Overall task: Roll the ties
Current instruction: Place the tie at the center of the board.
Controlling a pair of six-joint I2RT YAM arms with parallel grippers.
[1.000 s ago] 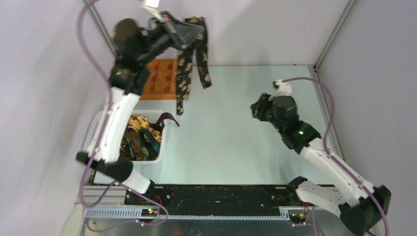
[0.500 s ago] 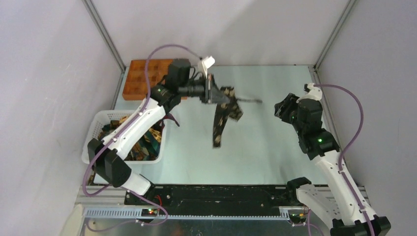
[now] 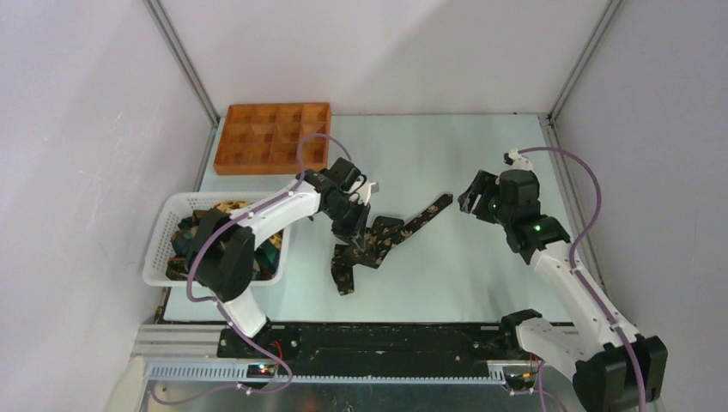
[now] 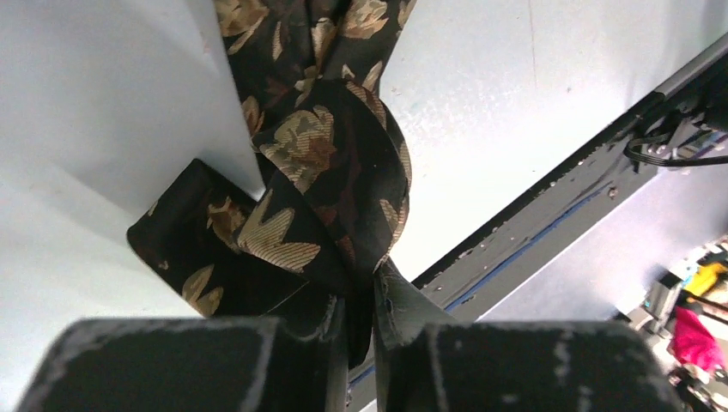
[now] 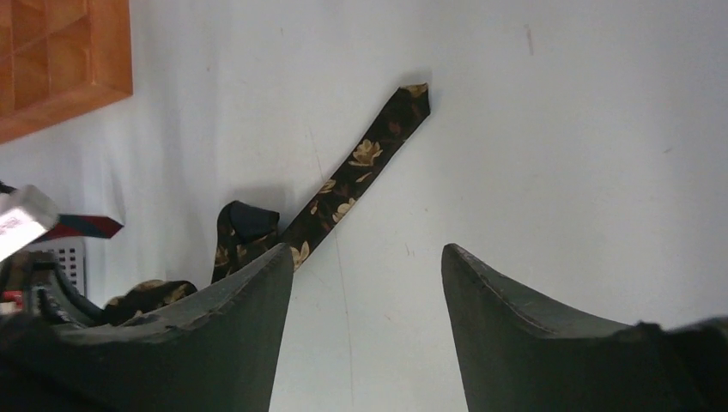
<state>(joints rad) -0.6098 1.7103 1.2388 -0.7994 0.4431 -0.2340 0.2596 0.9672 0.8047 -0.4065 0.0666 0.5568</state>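
Black and gold, the tie is lying crumpled in the middle of the surface, its long narrow end pointing up and right toward our right tool, which is hanging released and empty. Our left tool, the nearer one, is pinching the bunched middle.

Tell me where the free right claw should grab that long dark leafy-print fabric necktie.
Probably at the outstretched end of the dark leafy-print fabric necktie, from straight above, fingers across its width. That stretch lies flat and straight near the open right gripper; the rest is bunched at the left gripper, which pinches it.
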